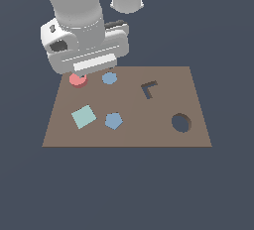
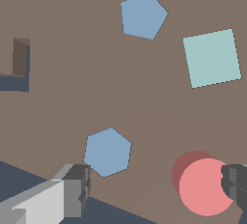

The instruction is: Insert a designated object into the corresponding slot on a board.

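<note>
Disc [image 2: 205,189] at board [image 1: 163,110] corner — jaws apparently spread, hole [image 1: 181,123] unobstructed.

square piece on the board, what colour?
Pale teal square; clearest in the wrist view.

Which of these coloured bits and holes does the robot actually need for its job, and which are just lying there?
Needed:
- red disc, at the gripper
- round hole
- brown board

Just lying about:
- blue hexagon
- blue pentagon
- pale teal square
- L-shaped cutout
</note>
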Available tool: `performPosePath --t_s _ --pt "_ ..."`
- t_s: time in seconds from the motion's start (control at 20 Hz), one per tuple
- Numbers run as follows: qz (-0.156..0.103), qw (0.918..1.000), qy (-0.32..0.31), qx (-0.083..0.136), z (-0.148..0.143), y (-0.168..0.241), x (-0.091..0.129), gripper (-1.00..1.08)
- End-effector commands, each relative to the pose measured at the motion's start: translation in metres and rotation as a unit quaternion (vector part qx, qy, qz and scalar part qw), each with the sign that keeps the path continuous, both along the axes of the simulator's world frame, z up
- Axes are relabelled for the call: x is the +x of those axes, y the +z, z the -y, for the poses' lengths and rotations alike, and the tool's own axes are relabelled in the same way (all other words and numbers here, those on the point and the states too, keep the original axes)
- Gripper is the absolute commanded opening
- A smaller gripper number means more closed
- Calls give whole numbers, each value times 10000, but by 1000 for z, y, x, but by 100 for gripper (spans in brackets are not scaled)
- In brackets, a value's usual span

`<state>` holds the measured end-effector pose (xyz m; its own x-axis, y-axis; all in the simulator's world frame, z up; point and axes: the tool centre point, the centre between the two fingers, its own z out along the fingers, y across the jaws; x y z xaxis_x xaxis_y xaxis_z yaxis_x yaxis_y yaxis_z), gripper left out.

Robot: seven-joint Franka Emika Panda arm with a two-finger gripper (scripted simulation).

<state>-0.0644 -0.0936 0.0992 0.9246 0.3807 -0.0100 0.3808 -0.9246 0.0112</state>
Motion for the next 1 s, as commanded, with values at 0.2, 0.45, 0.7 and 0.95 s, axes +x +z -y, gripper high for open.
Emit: performPosePath --t_s 0.2,0.45,0.7,0.95 --pt "11 9984 569 34 36 -22 -11 100" --pt "15 9961 885 53 56 -35 -14 100" --pt "17 9939 1102 66 71 -44 -16 100" --pt "17 9925 1217 73 78 -49 -15 100"
